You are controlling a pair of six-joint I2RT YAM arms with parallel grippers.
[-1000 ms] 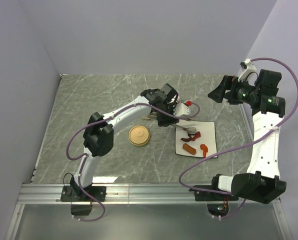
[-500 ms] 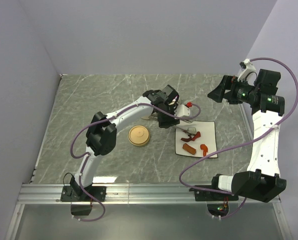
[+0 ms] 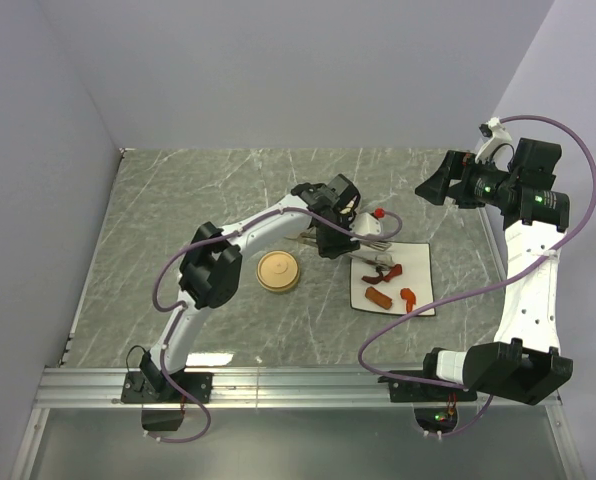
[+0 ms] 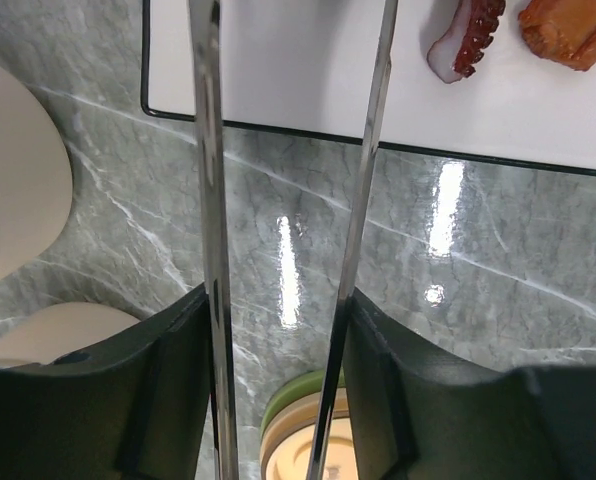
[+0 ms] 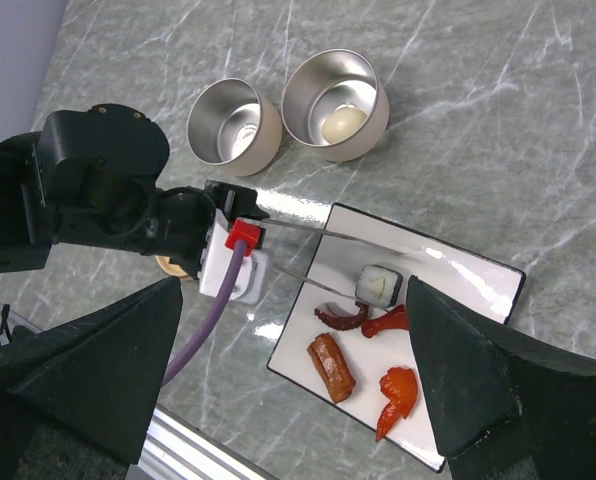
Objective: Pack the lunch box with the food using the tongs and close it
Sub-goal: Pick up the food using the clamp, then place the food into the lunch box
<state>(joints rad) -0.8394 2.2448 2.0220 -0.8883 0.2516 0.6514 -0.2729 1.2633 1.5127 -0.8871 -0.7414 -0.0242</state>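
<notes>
My left gripper (image 3: 334, 226) is shut on the silver tongs (image 4: 214, 200), one finger pressing each arm (image 4: 178, 380); the arms stay apart. The tongs (image 5: 318, 236) reach over the white plate (image 5: 478, 262), their tips on either side of the white-and-dark roll (image 5: 380, 285). Also on the plate lie a dark red curved piece (image 5: 340, 316), a brown sausage (image 5: 332, 367) and two red bits (image 5: 396, 390). Two open steel tins (image 5: 235, 120) stand behind the plate. One tin (image 5: 363, 70) holds a white egg-like ball (image 5: 343, 122). My right gripper (image 3: 433, 185) hangs open, high above the plate.
A round tan lid with a green rim (image 3: 278, 271) lies left of the plate (image 3: 418, 260); it also shows under the left wrist (image 4: 298, 440). A purple cable (image 5: 210, 310) trails from the left wrist. Grey walls close the table at the back and sides.
The left arm has moved slightly down, bringing the tongs lower over the plate. The right arm has not moved.
</notes>
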